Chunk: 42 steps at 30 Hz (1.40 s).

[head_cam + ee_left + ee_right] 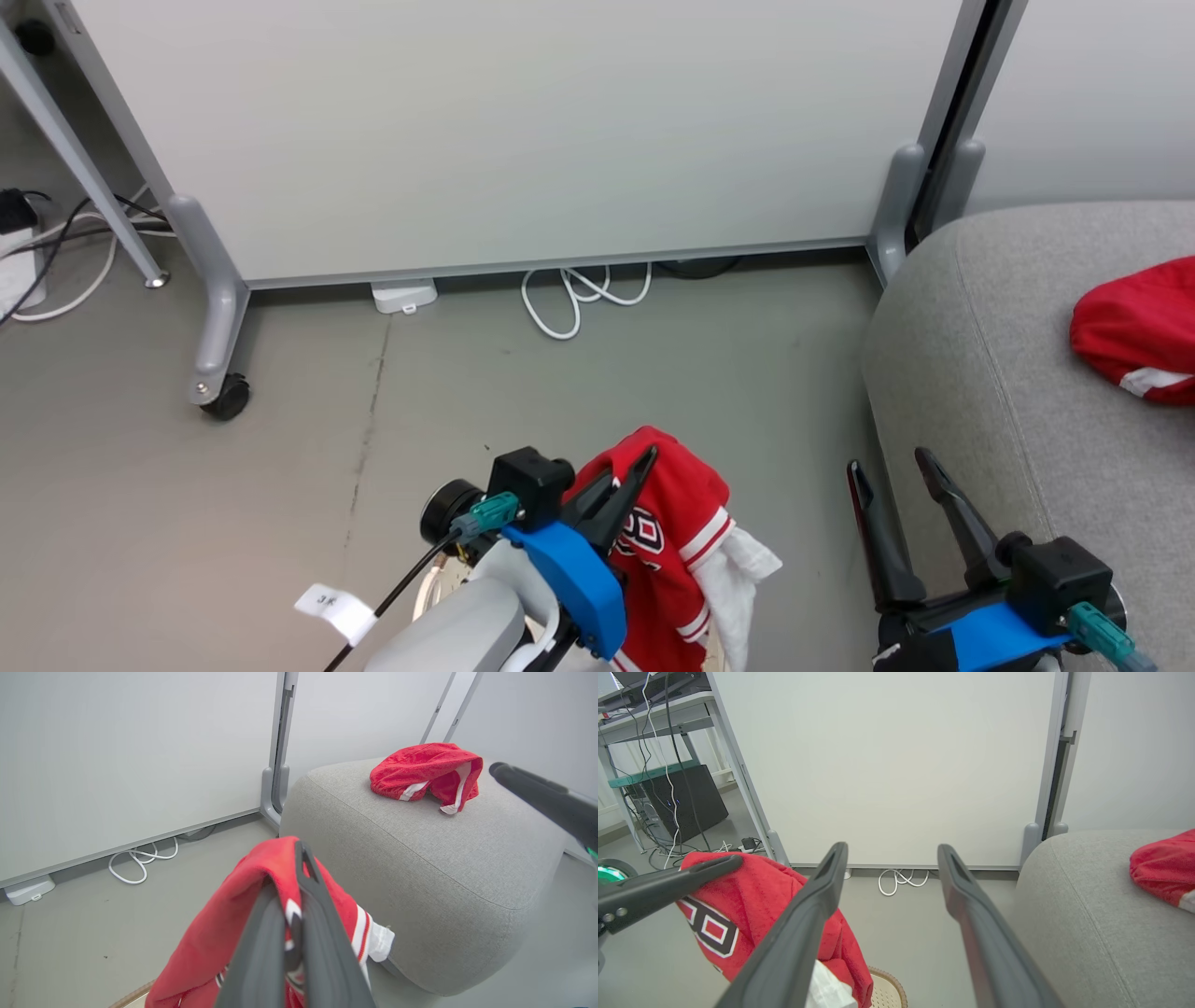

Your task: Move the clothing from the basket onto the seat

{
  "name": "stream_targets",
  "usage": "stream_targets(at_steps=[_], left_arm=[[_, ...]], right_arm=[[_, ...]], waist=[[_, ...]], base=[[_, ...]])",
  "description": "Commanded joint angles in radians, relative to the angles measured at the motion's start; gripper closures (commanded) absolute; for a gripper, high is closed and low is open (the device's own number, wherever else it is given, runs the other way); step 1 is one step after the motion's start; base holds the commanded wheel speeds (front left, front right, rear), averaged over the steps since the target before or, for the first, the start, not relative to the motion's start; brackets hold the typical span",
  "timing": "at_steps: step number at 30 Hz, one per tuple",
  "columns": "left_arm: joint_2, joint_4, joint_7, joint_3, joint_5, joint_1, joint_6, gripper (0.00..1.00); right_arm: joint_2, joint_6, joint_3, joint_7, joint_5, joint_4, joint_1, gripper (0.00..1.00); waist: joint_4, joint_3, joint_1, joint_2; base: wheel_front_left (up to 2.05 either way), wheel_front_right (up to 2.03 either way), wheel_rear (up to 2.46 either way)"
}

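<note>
Carry step: left gripper [642, 464] clamps a red jersey [686, 499], lower centre (right gripper [889, 463] gapes empty); next, swing it rightward over the grey sofa [980, 373].

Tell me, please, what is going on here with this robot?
The robot is moving jerseys from a basket to the sofa. Its left gripper, jaws shut, holds a red jersey up over the basket, beside the sofa. The right gripper is open and empty. A second jersey lies on the sofa.
</note>
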Motion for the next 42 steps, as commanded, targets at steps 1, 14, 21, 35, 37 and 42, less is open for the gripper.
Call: stream_targets(at_steps=[1, 14, 21, 35, 37, 42], left_arm=[[-0.005, 0.005, -0.005, -0.015, -0.007, -0.031, -0.001, 1.00], [-0.048, 0.042, -0.005, -0.140, -0.067, -0.192, -0.001, 1.00], [-0.063, 0.052, -0.005, -0.207, -0.123, -0.283, -0.001, 1.00], [-0.073, 0.078, -0.003, -0.297, -0.204, -0.352, -0.001, 1.00], [-0.073, 0.076, -0.003, -0.301, -0.213, -0.354, -0.001, 1.00], [-0.073, 0.081, -0.003, -0.309, -0.221, -0.359, -0.001, 1.00]], right_arm=[[-0.001, 0.001, 0.002, 0.004, 0.005, 0.001, 0.022, 0.00], [-0.001, 0.001, 0.033, 0.021, 0.008, 0.005, 0.039, 0.00], [-0.001, 0.001, 0.043, 0.027, 0.009, 0.004, 0.039, 0.00], [-0.001, 0.001, 0.056, 0.035, 0.006, -0.003, 0.023, 0.00], [-0.001, 0.001, 0.055, 0.035, 0.005, -0.001, 0.021, 0.00], [-0.001, 0.001, 0.061, 0.054, -0.010, 0.003, -0.004, 0.00]], waist=[[0.012, -0.018, 0.0002, -0.0001], [0.025, -0.057, 0.0002, -0.0001], [0.024, -0.069, 0.0002, -0.0001], [0.012, -0.074, 0.0002, -0.0001], [0.011, -0.072, 0.0002, -0.0001], [0.006, -0.065, 0.0002, -0.0001]], base=[[0.00, 0.00, 0.00], [0.00, 0.00, 0.00], [0.00, 0.00, 0.00], [0.00, 0.00, 0.00], [0.00, 0.00, 0.00], [0.00, 0.00, 0.00]])
